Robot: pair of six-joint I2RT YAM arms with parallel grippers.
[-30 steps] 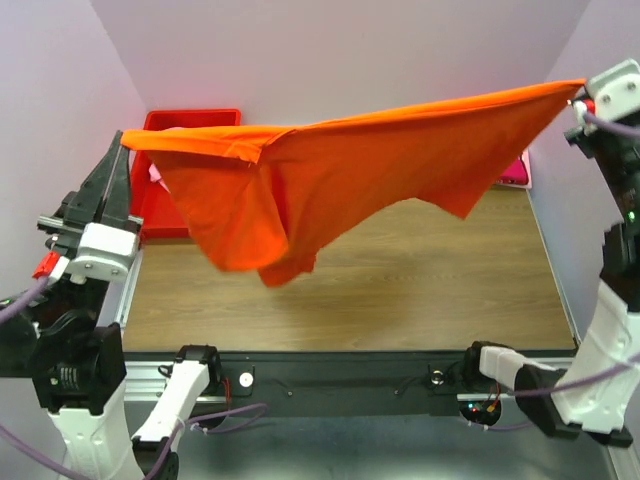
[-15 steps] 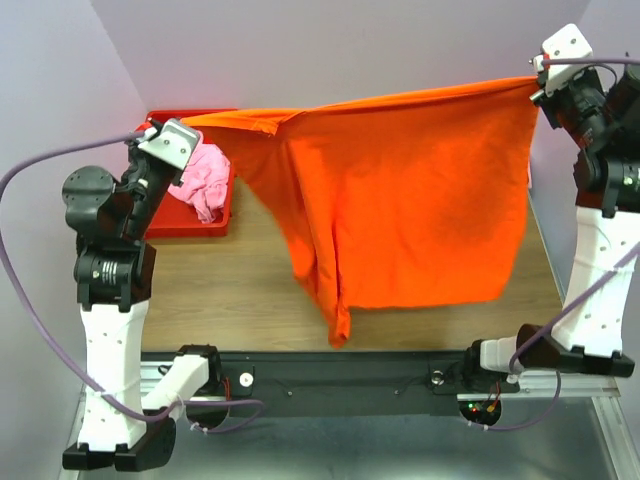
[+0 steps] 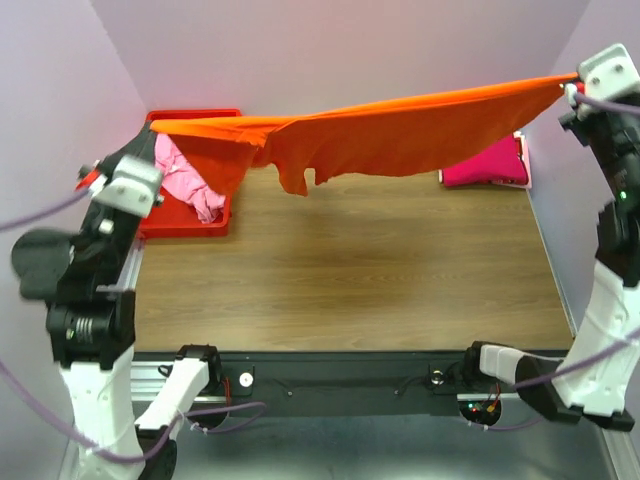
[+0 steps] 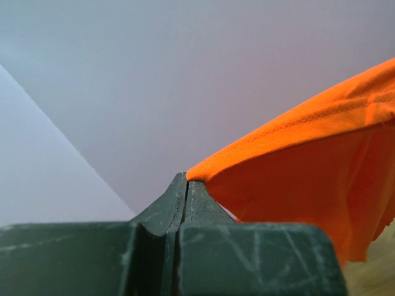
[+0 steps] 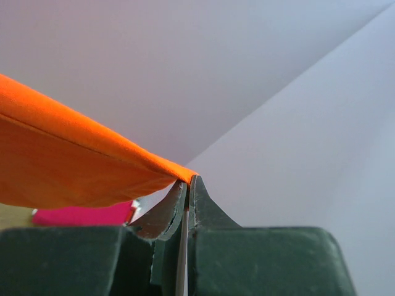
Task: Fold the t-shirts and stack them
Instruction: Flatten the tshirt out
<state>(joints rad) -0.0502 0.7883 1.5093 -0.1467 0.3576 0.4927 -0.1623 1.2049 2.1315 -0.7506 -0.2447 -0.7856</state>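
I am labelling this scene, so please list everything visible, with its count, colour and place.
orange t-shirt: one, bright orange, stretched in the air between both arms, above the table's far side.
magenta t-shirt: one, magenta, on the table, far right.
light pink t-shirt: one, light pink, crumpled inside the bin.
bin: one, red, table's far left corner.
table: one, brown wood, before the arms.
left arm: one, white and black, near left; jaws shut on the orange t-shirt.
right arm: one, white and black, near right; jaws shut on the orange t-shirt.
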